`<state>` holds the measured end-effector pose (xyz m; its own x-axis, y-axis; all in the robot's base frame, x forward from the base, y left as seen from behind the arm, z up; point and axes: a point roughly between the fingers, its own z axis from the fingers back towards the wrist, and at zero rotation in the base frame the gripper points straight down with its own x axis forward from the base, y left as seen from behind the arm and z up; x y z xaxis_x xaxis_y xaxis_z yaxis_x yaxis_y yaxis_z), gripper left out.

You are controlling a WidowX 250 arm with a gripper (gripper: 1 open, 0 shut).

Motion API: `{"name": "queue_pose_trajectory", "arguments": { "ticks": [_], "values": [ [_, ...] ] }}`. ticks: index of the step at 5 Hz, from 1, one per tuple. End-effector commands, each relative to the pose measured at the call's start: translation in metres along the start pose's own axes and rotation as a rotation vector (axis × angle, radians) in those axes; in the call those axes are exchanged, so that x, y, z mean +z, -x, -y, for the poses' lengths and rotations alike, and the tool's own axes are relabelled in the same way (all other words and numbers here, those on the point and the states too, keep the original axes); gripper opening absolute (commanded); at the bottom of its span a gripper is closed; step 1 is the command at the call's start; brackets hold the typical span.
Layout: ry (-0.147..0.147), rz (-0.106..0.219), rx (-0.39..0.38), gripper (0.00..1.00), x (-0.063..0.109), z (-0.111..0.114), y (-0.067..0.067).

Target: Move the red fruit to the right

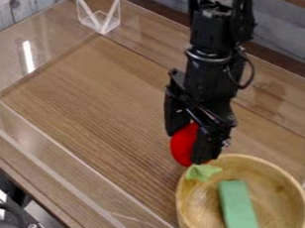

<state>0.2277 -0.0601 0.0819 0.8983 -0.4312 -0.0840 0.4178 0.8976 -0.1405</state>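
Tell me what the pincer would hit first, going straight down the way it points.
Probably the tabletop beside the bowl, though depth is unclear from this one view.

The arm I'm running is black from top to bottom in my camera view. Above the wooden bowl, I see blocky, angular segments joined in a chain, with small grey glints along their edges. A thin dark cable bows out from its side, up from the bowl. Nearest the bowl, the gripper is black too, narrower than the body above it; its finer details are too small for me to read.
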Motion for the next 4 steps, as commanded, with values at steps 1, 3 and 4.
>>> {"name": "queue_pose_trajectory", "arguments": {
  "ticks": [1,3,4],
  "values": [
    [-0.013,0.062,0.008,0.0,0.0151,-0.0035,-0.0108],
    [-0.006,0.054,0.033,1.0,0.0145,-0.0088,-0.0126],
    [-0.004,0.049,0.044,1.0,0.0138,-0.0112,-0.0133]
  ]
}}
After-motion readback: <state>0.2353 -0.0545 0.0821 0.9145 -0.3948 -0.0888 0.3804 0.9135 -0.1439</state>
